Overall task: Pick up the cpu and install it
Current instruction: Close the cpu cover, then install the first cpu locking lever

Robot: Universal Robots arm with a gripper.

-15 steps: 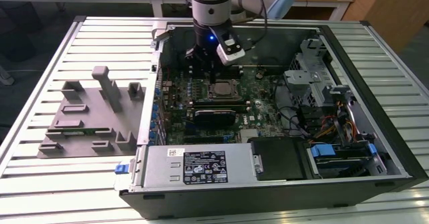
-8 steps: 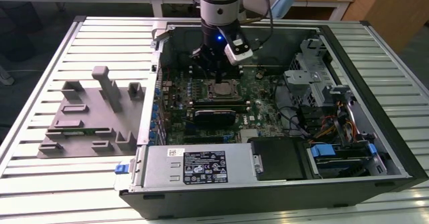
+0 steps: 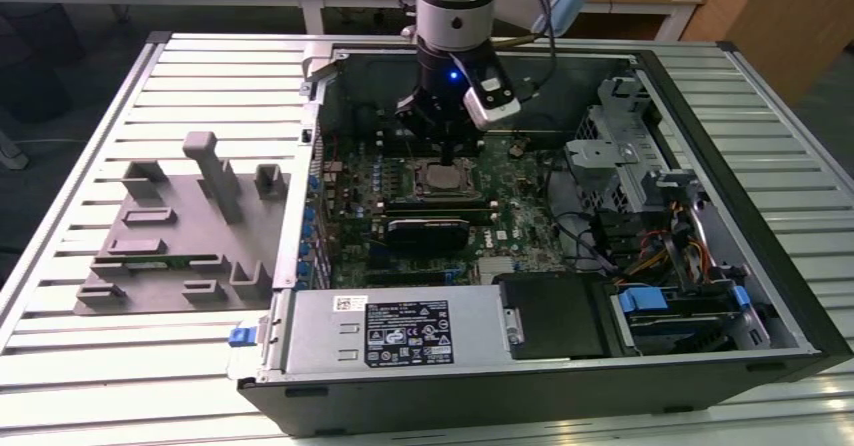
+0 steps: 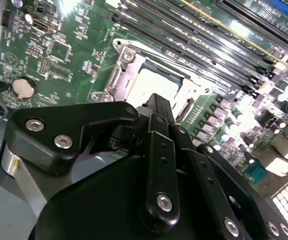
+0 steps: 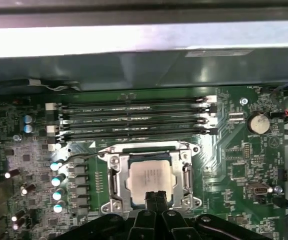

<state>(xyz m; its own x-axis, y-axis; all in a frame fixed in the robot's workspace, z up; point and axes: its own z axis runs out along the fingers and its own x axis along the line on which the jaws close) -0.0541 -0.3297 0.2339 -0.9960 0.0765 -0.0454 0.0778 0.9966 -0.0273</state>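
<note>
The cpu [image 5: 150,176] is seen lying flat within the metal frame of the socket [image 5: 113,181] on the motherboard, inside the open computer case [image 3: 534,376] set on the slatted surface [image 3: 80,116]. The pincer [image 5: 155,196] is held directly above one edge of the chip, its fingers drawn narrow with nothing gripped between them. Being square, the chip offers no long axis, and whether it is touched cannot be told.

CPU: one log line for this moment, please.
cpu lying in socket | gripper shut, over cpu's edge | contact unclear
</note>
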